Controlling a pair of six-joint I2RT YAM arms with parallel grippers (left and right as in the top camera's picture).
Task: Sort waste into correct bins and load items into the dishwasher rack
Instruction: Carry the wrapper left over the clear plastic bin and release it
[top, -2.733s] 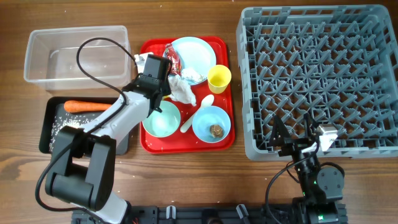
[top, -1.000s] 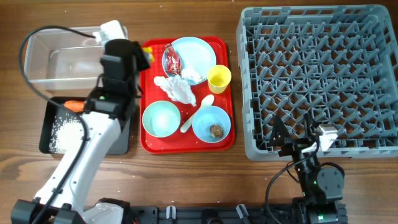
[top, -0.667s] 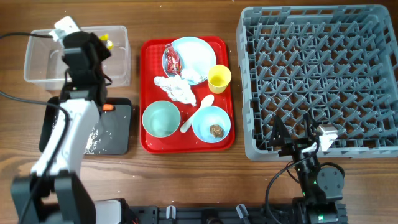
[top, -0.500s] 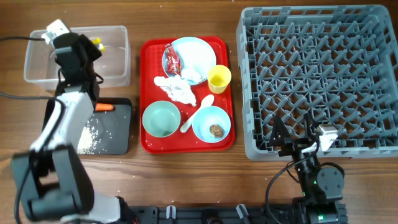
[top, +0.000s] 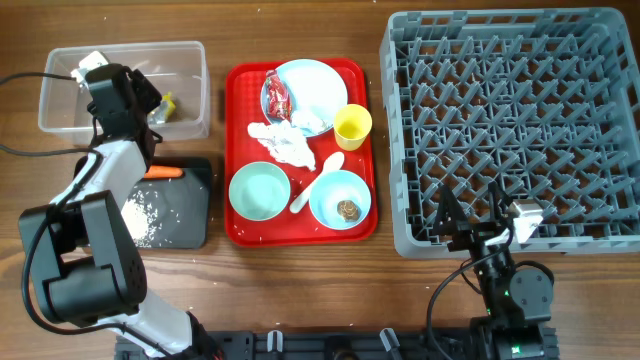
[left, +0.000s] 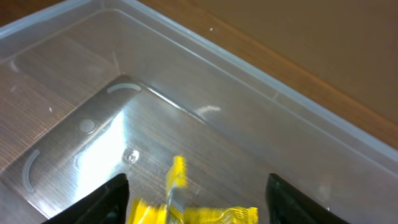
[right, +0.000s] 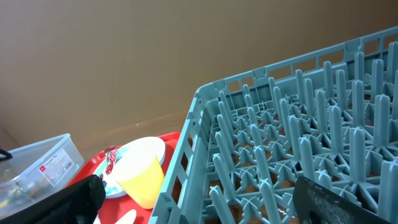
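Note:
My left gripper hangs open over the clear tub. A yellow wrapper lies on the tub floor between the spread jaws; it also shows in the overhead view. The carrot and rice lie in the black tray. On the red tray are the plate, a red wrapper, tissues, yellow cup, green bowl, spoon and blue bowl holding a brown lump. My right gripper is open at the rack's front edge.
The right wrist view shows the rack's far left corner, the yellow cup, the plate and the tub's end. Bare wooden table lies in front of the trays.
My left arm swung from the red tray to over the clear tub with the yellow wrapper. The wrapper now lies lower, on the tub floor, between open jaws. The right arm has not moved.

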